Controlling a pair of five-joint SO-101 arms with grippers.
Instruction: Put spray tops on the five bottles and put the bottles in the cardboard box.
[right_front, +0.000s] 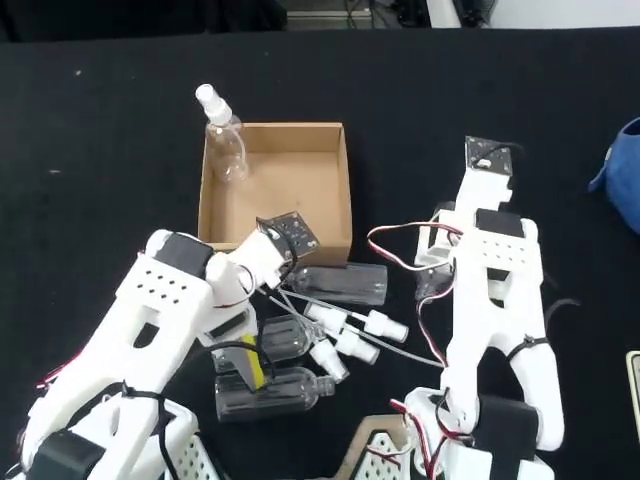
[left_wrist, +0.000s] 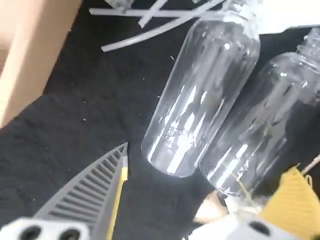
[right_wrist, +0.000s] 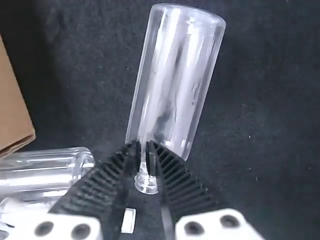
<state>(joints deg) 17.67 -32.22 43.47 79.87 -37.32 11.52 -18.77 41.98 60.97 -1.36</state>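
One down, four to go: a capped bottle stands in the far corner of the cardboard box, spray head on.

The right gripper has its ribbed fingers pinched tight on the neck of a clear bottle. The body points away from the wrist over the black table, and the open mouth pokes out between the fingers. No top on it. Just beside it, by the box corner, another bare bottle lies on its side.

Over on the left, the left gripper hangs with its jaws spread wide and nothing in them. It is low over two more uncapped bottles, the nearer bottle and the farther bottle, lying touching side by side. The loose spray tops sit in a tangle of tubes between the two arms.

So this looks like the capping step on bottle two: one arm has the bottle, and a top is needed. As I read it, the left arm has to swing off those bottles, pick one spray top clear of the tangle, and feed its thin tube down that small mouth. That will be tricky, with the right fingers crowding the neck. It needs a straight line-up, then a twist or push to seat it.
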